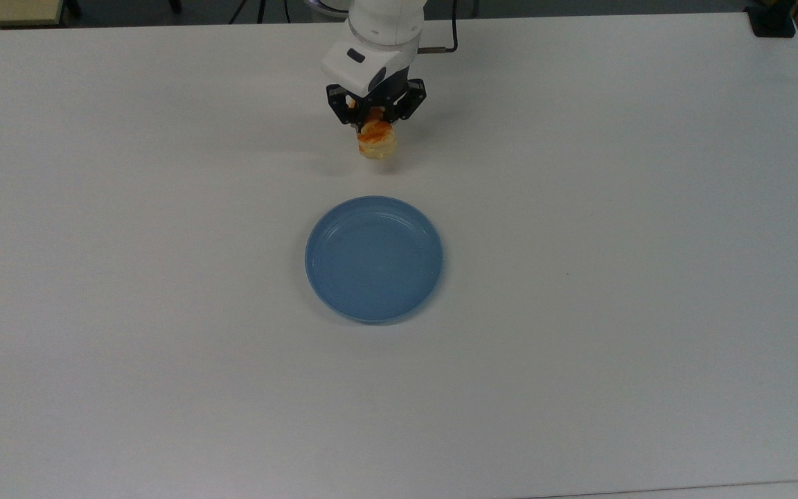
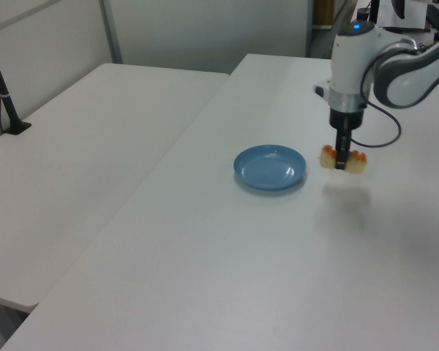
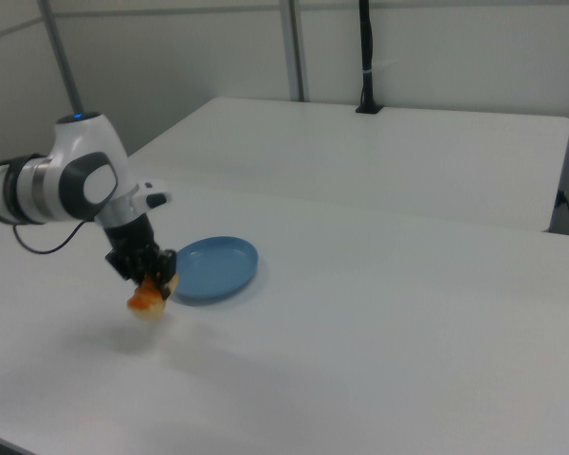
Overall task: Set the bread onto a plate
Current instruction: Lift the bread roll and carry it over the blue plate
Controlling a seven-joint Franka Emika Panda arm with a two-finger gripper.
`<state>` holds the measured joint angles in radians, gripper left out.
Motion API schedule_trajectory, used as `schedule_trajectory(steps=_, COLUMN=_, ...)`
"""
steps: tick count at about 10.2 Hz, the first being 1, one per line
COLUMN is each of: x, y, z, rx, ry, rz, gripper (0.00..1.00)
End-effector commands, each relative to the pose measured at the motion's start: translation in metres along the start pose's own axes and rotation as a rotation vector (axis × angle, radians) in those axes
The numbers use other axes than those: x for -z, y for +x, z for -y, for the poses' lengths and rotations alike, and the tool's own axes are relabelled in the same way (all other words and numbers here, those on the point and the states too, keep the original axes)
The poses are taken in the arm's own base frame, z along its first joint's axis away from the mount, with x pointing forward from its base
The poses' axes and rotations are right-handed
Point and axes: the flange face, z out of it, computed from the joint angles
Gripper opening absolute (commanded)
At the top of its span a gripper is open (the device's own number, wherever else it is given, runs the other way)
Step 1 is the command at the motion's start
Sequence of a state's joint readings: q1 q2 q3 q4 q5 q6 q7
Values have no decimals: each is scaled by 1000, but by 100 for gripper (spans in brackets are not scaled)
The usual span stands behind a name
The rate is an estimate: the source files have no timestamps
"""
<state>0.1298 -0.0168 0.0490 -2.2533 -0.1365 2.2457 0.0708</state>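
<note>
A broad white counter (image 1: 579,277) fills the top view, plain and matte, with soft even light on it. In the left view a second white table (image 2: 95,146) stands just beside it on the left view's left, their long edges meeting along a thin seam. A black post (image 2: 4,91) rises from a small black base at that table's far edge. Behind both runs a pale grey wall (image 2: 205,33) of panels split by a grey upright (image 2: 111,31). In the right view a black pole (image 3: 366,57) stands at the far table's back edge before the same pale panelled wall (image 3: 455,52).
</note>
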Motion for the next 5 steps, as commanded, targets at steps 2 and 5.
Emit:
schedule_trajectory(steps=2, x=12, y=118, z=-41, rx=-133, ry=6, rz=-55, gripper=38)
schedule_trajectory(steps=5, x=-28, y=159, z=-63, rx=-217, ry=8, rz=-48, gripper=40)
